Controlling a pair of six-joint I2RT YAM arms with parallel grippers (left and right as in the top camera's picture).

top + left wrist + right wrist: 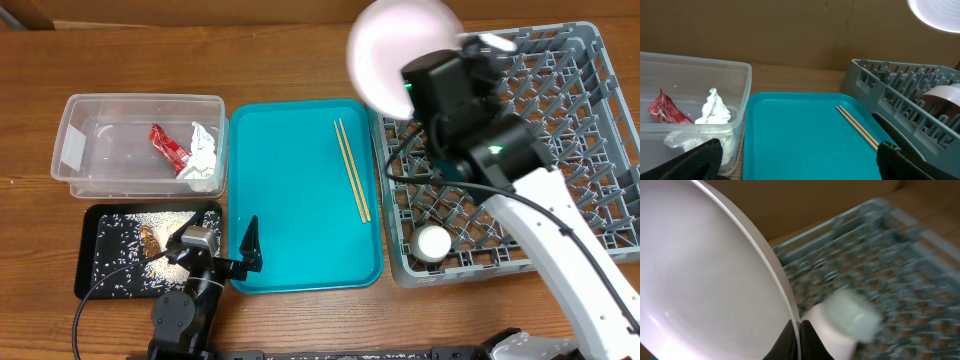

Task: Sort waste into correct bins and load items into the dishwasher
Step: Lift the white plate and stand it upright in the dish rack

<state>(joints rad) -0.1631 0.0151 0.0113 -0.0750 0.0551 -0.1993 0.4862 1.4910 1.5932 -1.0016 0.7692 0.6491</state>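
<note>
White round plate (400, 50), smooth glossy ceramic-looking w/ faint concentric rings on its face, is held up in the air over the back-left corner of the dish rack (560, 120), tilted, blurred in overhead. R gripper (799, 342) is clamped on the plate's thin rim, dark fingers pinching the edge at bottom of wrist view. Rack = grey plastic grid w/ upright pegs; a small white cup (434, 242) sits in its front-left part, on its side in L wrist view. Teal plastic tray (290, 200), rounded corners, lies just left of the rack, w/ a pair of thin pale wood chopsticks (352, 170) on its right side. Clear plastic bin (75, 140) holds a crumpled red wrapper (168, 145) + white tissue (205, 155). Black tray (95, 250) is speckled w/ pale crumbs. L gripper (215, 245) is spread wide, holding nothing, well above the teal tray's front-left corner.
</note>
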